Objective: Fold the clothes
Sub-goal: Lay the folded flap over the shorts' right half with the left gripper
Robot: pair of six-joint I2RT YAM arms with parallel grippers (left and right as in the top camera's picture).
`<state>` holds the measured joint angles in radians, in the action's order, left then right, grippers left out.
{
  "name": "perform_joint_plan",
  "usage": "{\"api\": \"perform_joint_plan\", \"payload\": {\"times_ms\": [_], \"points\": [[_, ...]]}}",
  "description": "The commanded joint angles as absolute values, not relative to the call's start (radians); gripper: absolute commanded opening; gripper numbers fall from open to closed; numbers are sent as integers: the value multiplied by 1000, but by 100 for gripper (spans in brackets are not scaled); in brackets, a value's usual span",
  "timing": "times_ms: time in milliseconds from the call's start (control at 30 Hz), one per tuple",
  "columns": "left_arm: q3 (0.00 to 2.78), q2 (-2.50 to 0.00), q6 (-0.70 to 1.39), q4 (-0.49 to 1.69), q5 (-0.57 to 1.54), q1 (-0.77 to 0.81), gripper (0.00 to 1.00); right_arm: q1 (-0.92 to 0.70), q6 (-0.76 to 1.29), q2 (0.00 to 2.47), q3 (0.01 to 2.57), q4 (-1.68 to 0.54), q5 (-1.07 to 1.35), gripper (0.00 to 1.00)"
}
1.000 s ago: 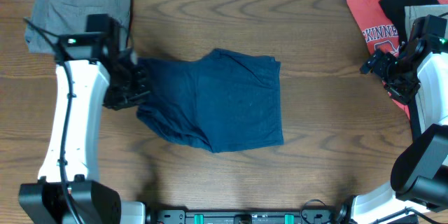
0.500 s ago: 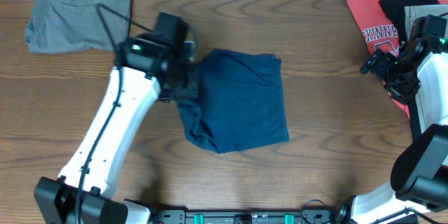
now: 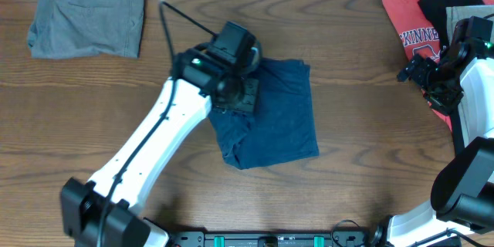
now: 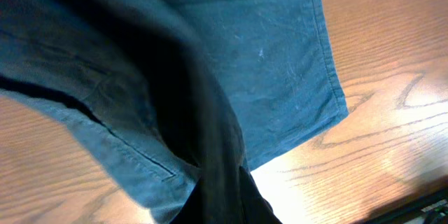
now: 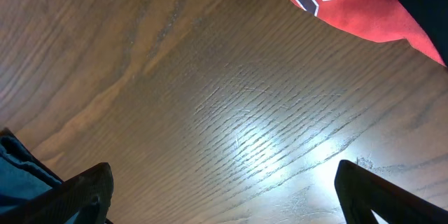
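Note:
The clothes (image 3: 282,123), dark navy shorts, lie mid-table with their left part lifted and drawn over the rest. My left gripper (image 3: 245,93) hangs over their upper left part, shut on a pinched fold of the navy cloth. In the left wrist view that fold (image 4: 217,175) runs down to the bottom edge and hides the fingers, while the flat layer (image 4: 266,56) lies on the wood below. My right gripper (image 3: 421,73) stands open at the far right above bare table, its fingertips (image 5: 77,196) wide apart with nothing between them.
Grey-brown shorts (image 3: 89,11) lie folded at the back left. A red printed T-shirt (image 3: 409,23) with dark garments (image 3: 451,0) on it sits at the back right, its edge (image 5: 350,0) just beyond my right gripper.
My left gripper has swept right from the table's left side, dragging the shorts' left part over the middle, so the garment is now narrower. The right arm has not moved.

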<state>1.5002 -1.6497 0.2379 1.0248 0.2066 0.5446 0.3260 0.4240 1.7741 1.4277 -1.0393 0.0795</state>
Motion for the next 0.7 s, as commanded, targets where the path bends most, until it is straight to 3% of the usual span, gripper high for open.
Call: {"api": "perform_joint_plan", "payload": {"times_ms": [0,533,667], "points": [[1488,-1706,246,1015,210,567,6,326,414,1778,1435,-1040,82,99],[1488,-1851,246,936,352,638,6,326,414,1778,1435,-1040,82,99],[1488,-1852,246,926,351,648,12,326,414,1778,1435,-1040,82,99]]}}
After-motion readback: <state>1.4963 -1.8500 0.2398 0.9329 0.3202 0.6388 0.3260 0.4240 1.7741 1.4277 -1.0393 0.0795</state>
